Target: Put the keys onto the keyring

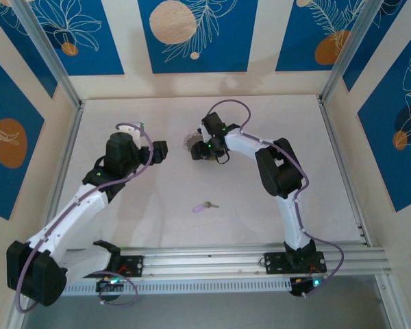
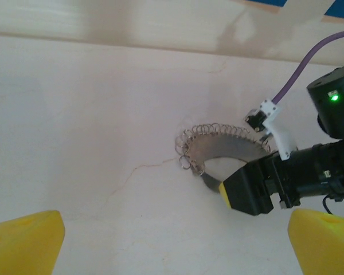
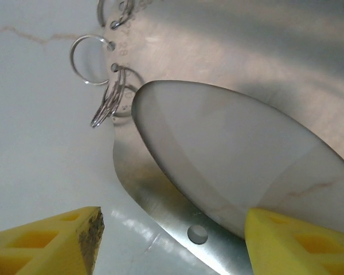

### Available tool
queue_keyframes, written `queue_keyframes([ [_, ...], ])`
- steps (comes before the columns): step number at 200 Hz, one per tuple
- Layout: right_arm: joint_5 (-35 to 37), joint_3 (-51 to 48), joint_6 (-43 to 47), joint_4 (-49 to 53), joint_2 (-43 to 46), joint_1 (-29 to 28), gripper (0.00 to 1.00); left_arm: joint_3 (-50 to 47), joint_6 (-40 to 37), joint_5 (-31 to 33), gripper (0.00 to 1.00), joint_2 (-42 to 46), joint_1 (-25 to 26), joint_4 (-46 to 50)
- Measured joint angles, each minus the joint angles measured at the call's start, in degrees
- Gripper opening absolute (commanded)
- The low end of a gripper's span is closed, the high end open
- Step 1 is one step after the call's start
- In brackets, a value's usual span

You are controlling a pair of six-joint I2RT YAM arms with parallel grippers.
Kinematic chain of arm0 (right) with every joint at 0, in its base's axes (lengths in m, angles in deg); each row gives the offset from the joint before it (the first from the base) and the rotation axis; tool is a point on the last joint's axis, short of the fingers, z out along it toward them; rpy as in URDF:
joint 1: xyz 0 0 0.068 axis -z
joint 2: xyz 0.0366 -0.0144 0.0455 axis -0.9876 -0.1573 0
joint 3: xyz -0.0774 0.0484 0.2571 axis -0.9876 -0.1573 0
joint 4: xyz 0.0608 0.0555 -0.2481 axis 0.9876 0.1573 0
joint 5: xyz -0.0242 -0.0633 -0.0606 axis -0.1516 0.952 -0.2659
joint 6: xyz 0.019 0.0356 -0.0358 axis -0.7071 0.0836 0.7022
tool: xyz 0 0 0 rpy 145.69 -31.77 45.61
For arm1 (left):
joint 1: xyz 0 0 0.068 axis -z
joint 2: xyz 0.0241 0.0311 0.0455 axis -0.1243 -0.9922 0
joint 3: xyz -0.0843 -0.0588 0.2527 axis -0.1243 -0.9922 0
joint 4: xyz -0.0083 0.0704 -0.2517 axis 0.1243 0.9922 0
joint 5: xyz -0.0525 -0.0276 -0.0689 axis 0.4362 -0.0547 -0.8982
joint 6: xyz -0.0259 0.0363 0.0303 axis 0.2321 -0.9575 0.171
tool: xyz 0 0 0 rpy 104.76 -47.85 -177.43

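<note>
Right gripper (image 3: 172, 246) is down on the ring (image 3: 152, 197), fingers (image 3: 51, 240) spread and straddling the flat band. I see no pinch yet, and the left pad looks clear of the metal. Left gripper (image 2: 172, 246) is spread wide and empty, with the ring (image 2: 218, 143) just ahead of it and the right gripper (image 2: 246, 192) on the ring's far side. The key (image 1: 205, 205) lies loose on the table (image 1: 157, 205), well behind both grippers, toward the bases.

Risks as I see them:
- The band is thin and lies flat. If the fingers close without getting under an edge, I expect the ring to skate off or pop out sideways.
- The small loops (image 3: 89, 57) sit just beyond my left pad. One could snag on it and drag the ring when I lift.
- Only the right gripper is over the ring. If I bring the left one in to help, a collision is likely.
- The key is tiny next to the ring, so a flat pick off the table could easily miss or flick it away.
</note>
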Motion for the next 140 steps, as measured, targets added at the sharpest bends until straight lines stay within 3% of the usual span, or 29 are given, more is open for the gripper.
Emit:
queue_keyframes([
  [96,2.1,-13.4,-4.3,-3.6,8.8,-6.6,0.66,-0.4,-0.3,-2.3,1.0,0.3,0.0,1.5],
  [140,2.8,-15.9,-7.0,-2.8,15.7,-7.1,0.66,-0.4,1.7,-3.7,1.0,-0.5,0.0,1.5],
])
